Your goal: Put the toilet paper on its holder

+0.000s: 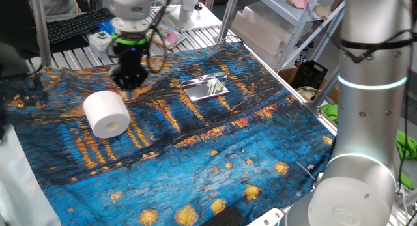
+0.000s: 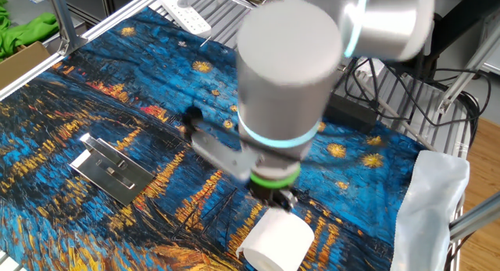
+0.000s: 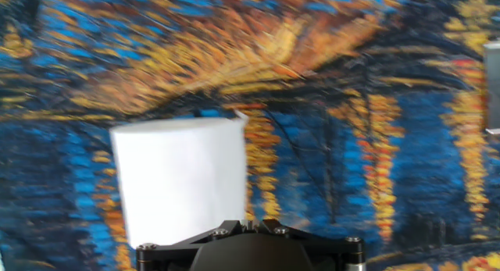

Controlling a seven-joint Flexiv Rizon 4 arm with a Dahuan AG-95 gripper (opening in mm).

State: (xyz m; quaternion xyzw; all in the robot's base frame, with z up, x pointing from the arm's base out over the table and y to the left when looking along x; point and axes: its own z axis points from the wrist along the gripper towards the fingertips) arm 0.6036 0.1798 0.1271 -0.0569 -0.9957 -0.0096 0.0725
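above the toilet paper (image 1: 107,113) on its side, the closed claw (image 1: 129,88) holds nothing.

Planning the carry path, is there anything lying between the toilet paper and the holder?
Nothing: only bare painted cloth separates the toilet paper from the holder, clearest in one fixed view.

The toilet paper (image 1: 106,113) is plain white, at the left of one fixed view. The holder (image 1: 206,87), right of centre there, is shiny chrome that mirrors light and green tints. The cloth (image 1: 215,161) over the bench is deep blue, swirled with orange and yellow streaks and yellow star-like blotches toward the lower edge. The tool (image 1: 129,89) is black, under a green ring. The arm (image 1: 365,122) at the right is silver-grey with a glowing cyan band.
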